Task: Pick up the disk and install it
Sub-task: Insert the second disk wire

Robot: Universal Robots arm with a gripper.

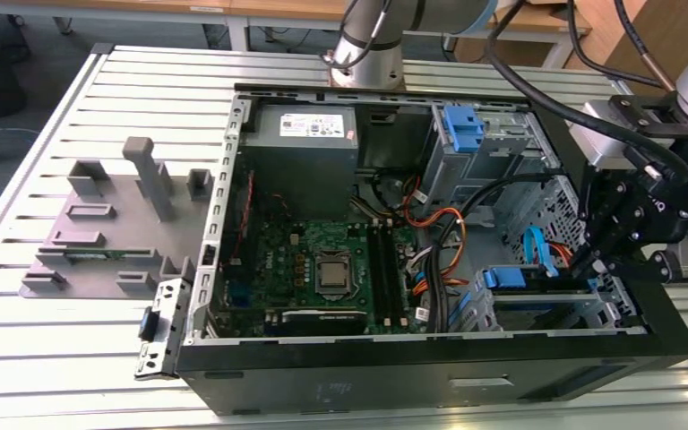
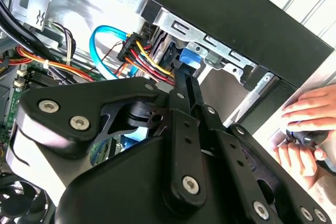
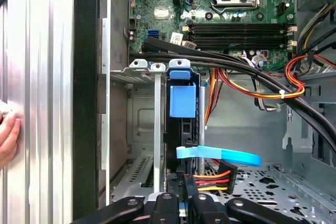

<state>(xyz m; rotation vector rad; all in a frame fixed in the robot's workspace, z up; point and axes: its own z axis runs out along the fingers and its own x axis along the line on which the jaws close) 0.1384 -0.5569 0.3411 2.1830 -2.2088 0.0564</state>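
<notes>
Disk with blue plastic bracket (image 3: 182, 100) is sitting in its metal slot; I cannot tell my gripper's (image 1: 601, 260) grip.

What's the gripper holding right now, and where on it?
Cannot be told. The gripper reaches into the drive cage at the blue-bracketed disk, but its fingertips are beside the cables, so no grasp is confirmed.

Green board (image 1: 326, 260) inside a black case (image 1: 440, 372); blue bracket (image 3: 182, 100) at frame centre; grey fixture (image 1: 111, 224) left on a silver slatted table (image 1: 33, 349).
</notes>
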